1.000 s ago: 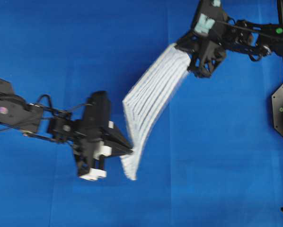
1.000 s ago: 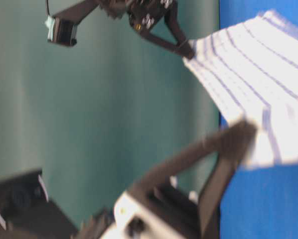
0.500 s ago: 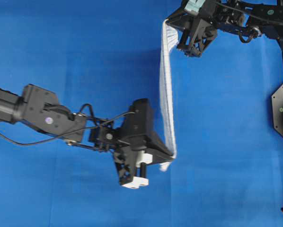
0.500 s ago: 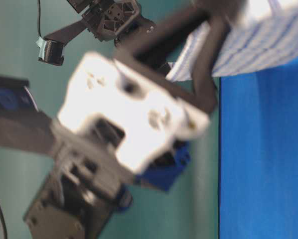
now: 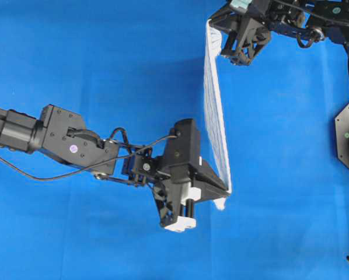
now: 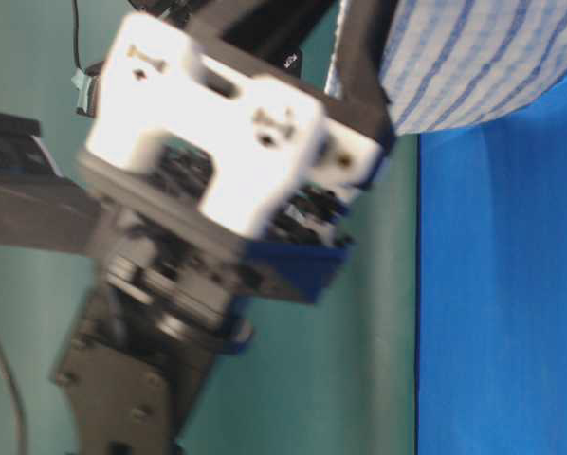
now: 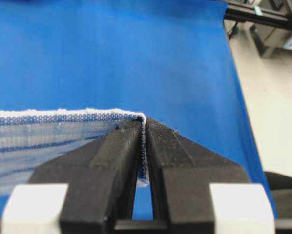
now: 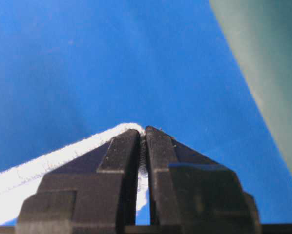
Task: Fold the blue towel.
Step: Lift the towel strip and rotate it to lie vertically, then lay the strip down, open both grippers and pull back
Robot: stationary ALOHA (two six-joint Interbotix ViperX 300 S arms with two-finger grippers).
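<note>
Blue table covering (image 5: 93,64) fills the overhead view. Above it the blue-striped white towel (image 5: 215,116) hangs stretched between the two arms, the left gripper (image 5: 224,189) pinching one corner and the right gripper (image 5: 212,29) pinching another. A second ago the cloth spread wide and slanted; now it shows edge-on as a thin taut strip, probably lifted clear and ready to be laid down for a fold. Each wrist view shows the hem nipped between closed jaws, while the table-level view shows the towel's striped face (image 6: 473,57), hidden from overhead.
</note>
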